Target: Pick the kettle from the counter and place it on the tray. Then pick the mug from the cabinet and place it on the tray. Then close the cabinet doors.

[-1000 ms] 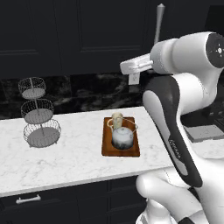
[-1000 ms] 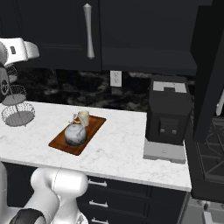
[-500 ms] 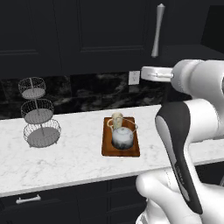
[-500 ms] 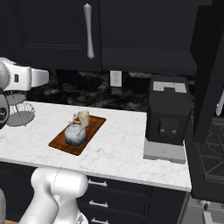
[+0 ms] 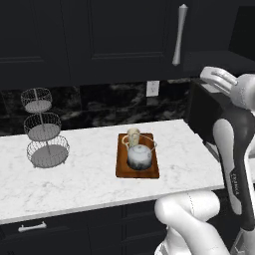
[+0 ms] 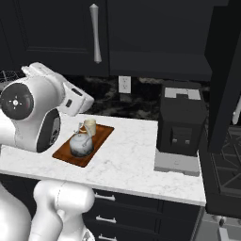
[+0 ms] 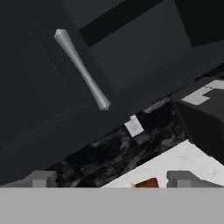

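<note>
Both kettle point(image 5: 139, 156) and mug point(image 5: 133, 136) sit on the tray point(image 5: 122, 168) on the worktop point(image 5: 74, 179), left door looks shut, right door still stands open, so with tool point(image 7: 111, 179) wide open and empty, check the door point(image 7: 52, 87) near its handle point(image 7: 82, 70) is flush.

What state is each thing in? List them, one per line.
Kettle: upright on the tray.
Mug: upright on the tray, behind the kettle.
Tray: flat on the counter.
Cabinet doors: left shut, right open.
Gripper: open, holding nothing, pointed at the door handle.
Wire stand: upright, baskets empty.
Drawers: shut.
</note>
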